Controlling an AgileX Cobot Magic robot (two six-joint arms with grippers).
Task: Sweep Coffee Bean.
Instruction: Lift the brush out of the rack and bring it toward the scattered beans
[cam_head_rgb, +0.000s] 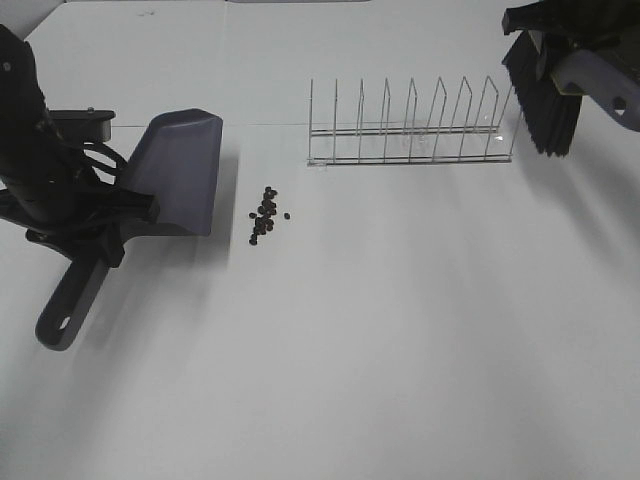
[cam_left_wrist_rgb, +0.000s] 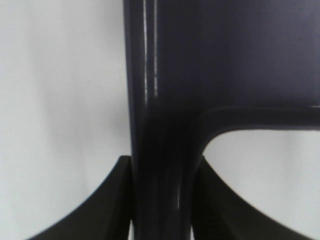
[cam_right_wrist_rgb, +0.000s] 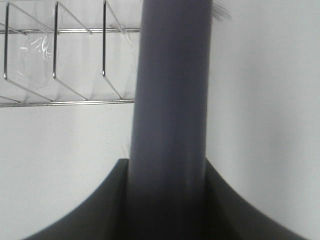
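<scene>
Dustpan handle (cam_head_rgb: 68, 310) sits nearest, lower left of the high view, pointing toward the front edge, with a hang hole at its end. Left gripper (cam_left_wrist_rgb: 161, 200) clamped tight on that handle, a black finger (cam_left_wrist_rgb: 112, 200) on each side. Grey dustpan (cam_head_rgb: 180, 170) is held a little above the table with its open mouth facing right.

Coffee beans (cam_head_rgb: 264, 213): small loose cluster of dark beans on the table just right of the dustpan mouth, close to it but not touching it, none inside. A few strays sit at the cluster's edges.

Right gripper (cam_right_wrist_rgb: 167, 200) closed on the grey handle of the brush (cam_head_rgb: 545, 95), at the far right rear. Black bristles hang downward, near the right end of the wire rack (cam_head_rgb: 410, 130); contact with the table cannot be told.

The rack stands upright behind the beans, well apart from them, its dividers in a row.

Table (cam_head_rgb: 400, 350): plain white, matte, fills the whole high view. Soft grey shadows under the dustpan, arms and brush.
</scene>
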